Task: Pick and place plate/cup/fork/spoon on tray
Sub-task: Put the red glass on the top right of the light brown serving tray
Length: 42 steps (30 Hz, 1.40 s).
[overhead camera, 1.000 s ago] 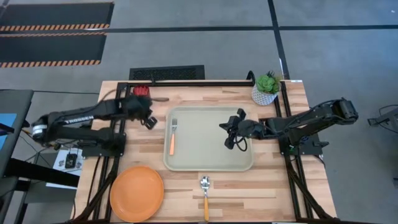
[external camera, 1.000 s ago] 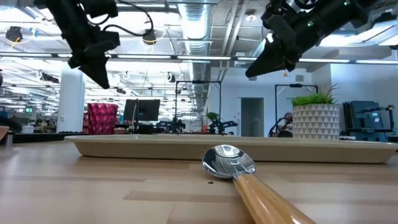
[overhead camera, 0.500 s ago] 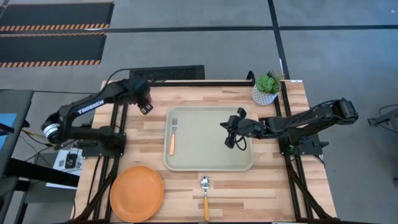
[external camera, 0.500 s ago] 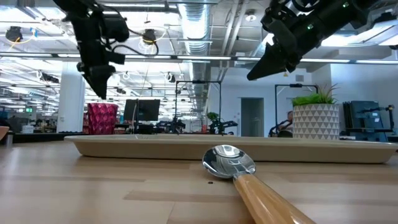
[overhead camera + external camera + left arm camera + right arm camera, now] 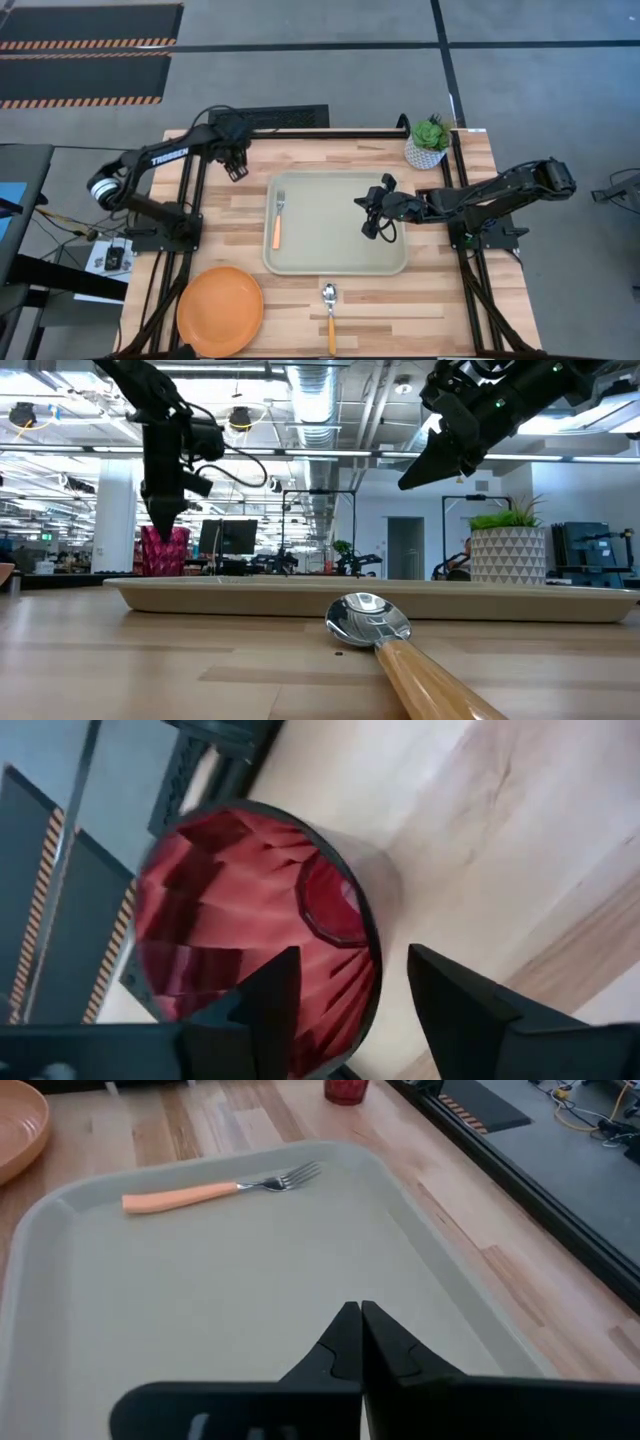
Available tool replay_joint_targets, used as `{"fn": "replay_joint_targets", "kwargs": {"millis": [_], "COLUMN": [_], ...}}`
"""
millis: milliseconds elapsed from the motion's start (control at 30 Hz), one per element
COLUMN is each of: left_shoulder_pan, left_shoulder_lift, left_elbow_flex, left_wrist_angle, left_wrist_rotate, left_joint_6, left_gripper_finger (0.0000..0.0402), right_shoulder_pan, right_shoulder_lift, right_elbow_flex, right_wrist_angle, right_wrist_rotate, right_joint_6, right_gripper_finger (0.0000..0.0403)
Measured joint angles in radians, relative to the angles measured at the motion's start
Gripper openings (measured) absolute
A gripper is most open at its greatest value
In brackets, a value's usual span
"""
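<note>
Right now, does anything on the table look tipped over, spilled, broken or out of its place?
Nothing stands out. The fork lies flat in the tray, the spoon and plate rest on the table, and the cup stands upright under the open left gripper. No spill or damage shows.

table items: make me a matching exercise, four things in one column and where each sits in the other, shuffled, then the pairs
Things:
1. fork
2. spoon
3. plate
4. cup

Places:
A. on the bare wood just off the tray's near edge
B. lying on the tray near its left side
C. at the table's far left corner, under the left gripper
D. on the table's near left corner

Pairs: 1-B, 2-A, 3-D, 4-C
</note>
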Motion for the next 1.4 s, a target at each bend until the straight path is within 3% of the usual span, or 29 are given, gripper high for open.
{"fn": "replay_joint_targets", "kwargs": {"millis": [133, 300, 367, 633, 1000, 1400], "left_shoulder_pan": [0.0, 0.0, -0.001, -0.054, -0.385, -0.519], "left_shoulder_lift": [0.042, 0.046, 0.031, -0.003, 0.017, 0.342], "left_elbow_flex": [0.0, 0.0, 0.0, 0.096, 0.25, 0.441], "left_wrist_angle": [-0.004, -0.003, -0.005, -0.071, 0.045, 0.049], "left_wrist_rotate": [0.036, 0.08, 0.088, 0.277, 0.357, 0.393], "left_joint_6": [0.029, 0.101, 0.117, 0.101, -0.202, -0.191], "left_gripper_finger": [0.0125, 0.0026, 0.001, 0.0003, 0.0001, 0.0001], "right_shoulder_pan": [0.0, 0.0, 0.0, 0.0, 0.0, 0.009], "right_shoulder_lift": [0.0, 0.0, 0.0, 0.0, 0.0, 0.0], "right_elbow_flex": [0.0, 0.0, 0.0, 0.0, 0.0, 0.0], "right_wrist_angle": [0.0, -0.001, -0.001, -0.019, -0.026, -0.053], "right_wrist_rotate": [0.0, 0.0, 0.0, 0.0, 0.0, 0.0], "right_joint_6": [0.0, 0.001, 0.001, 0.009, 0.011, 0.011], "right_gripper_finger": [0.0009, 0.001, 0.001, 0.0009, 0.0009, 0.0008]}}
